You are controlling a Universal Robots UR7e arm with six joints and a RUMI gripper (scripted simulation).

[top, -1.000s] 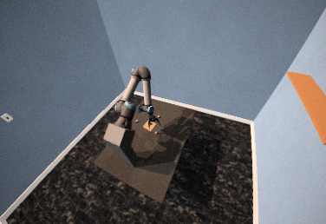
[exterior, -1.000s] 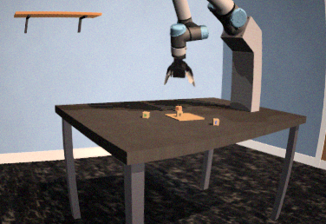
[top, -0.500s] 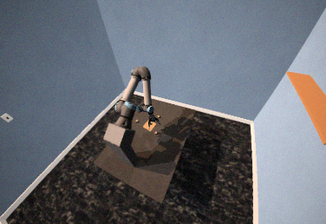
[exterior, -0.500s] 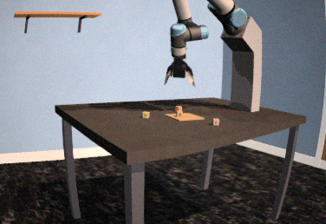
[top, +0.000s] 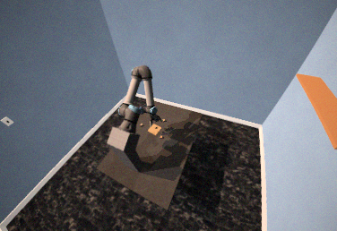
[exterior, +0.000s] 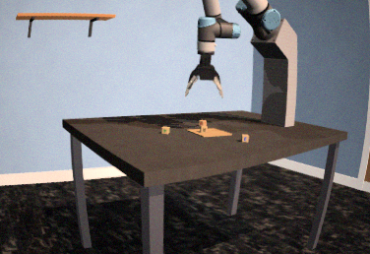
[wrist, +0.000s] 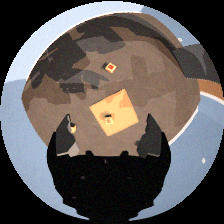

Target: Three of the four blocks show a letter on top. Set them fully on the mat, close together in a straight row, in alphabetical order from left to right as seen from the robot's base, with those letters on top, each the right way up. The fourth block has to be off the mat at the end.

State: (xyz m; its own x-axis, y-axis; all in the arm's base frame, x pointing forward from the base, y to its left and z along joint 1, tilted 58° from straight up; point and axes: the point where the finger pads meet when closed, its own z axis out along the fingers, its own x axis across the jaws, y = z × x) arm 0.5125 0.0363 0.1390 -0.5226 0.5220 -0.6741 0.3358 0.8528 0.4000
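The orange mat (top: 153,132) (exterior: 217,133) (wrist: 118,101) bears one block (exterior: 204,130) (wrist: 108,120); any letter on it is too small to read. A block with a red top mark (top: 161,137) (exterior: 203,123) (wrist: 110,67) lies off the mat, on the robot's right. A block with a green side mark (top: 164,120) (exterior: 165,130) (wrist: 73,128) lies beyond the mat. A block with a blue side mark (top: 142,124) (exterior: 245,138) lies on the robot's left, hidden in the wrist view. My gripper (exterior: 204,95) (wrist: 108,114) is open and empty, high above the mat.
The blocks and mat are on a brown table (top: 134,191) (exterior: 123,141). The arm's pedestal (top: 120,138) (exterior: 280,85) stands at one side of it. Shadows cross the table on the shelf side. An orange shelf (top: 320,104) (exterior: 66,17) hangs on the wall, well away.
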